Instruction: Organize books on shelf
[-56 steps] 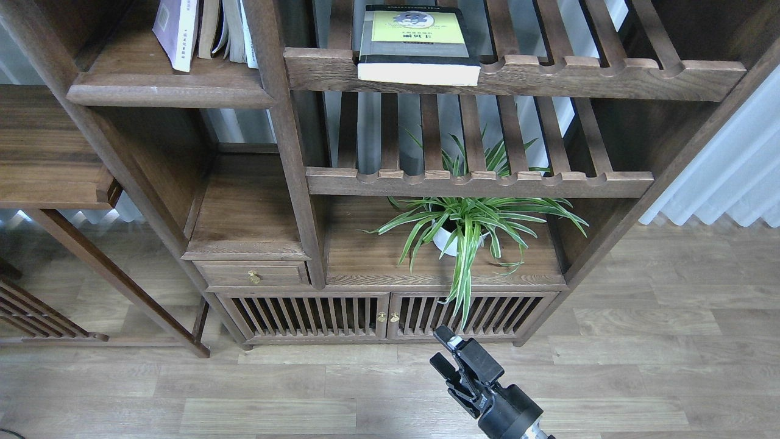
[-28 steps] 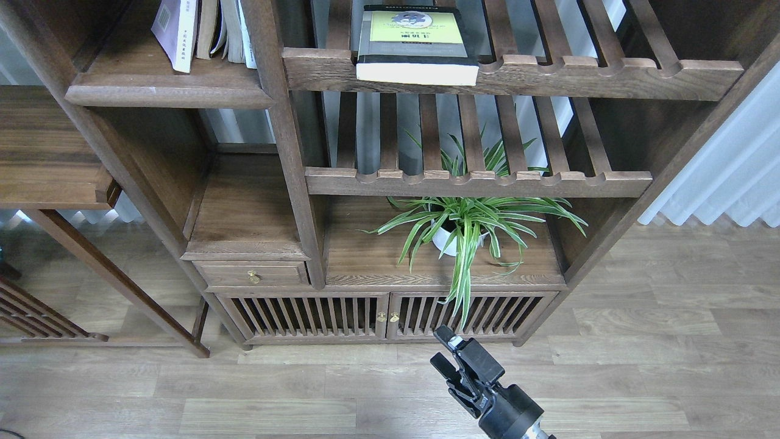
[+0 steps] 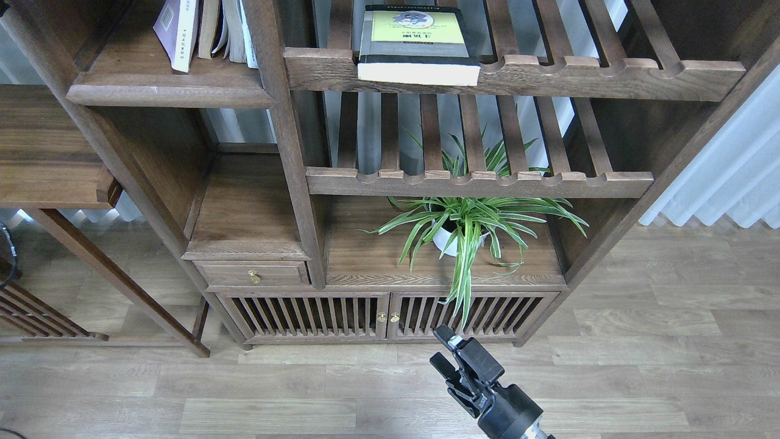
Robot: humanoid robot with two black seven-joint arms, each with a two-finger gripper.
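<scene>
A pale lavender-white book (image 3: 173, 27) stands leaning at the top left on the solid dark-brown shelf (image 3: 164, 91). Beside it stand other books (image 3: 225, 30) showing page edges; I see no red cover. The black-grey book with the yellow-cream panel (image 3: 417, 46) lies flat on the upper slatted rack (image 3: 609, 76), its pages facing me. My right gripper (image 3: 443, 350) hangs low over the floor in front of the cabinet, open and empty. My left gripper is out of view.
A spider plant in a white pot (image 3: 463, 228) sits on the lower board under a second slatted rack (image 3: 475, 183). A small drawer (image 3: 253, 275) and slatted cabinet doors (image 3: 384, 317) lie below. White curtains (image 3: 725, 177) hang at the right.
The lavender-white book has not moved at the top left. A dark cable now shows at the left edge. My right gripper has not moved.
</scene>
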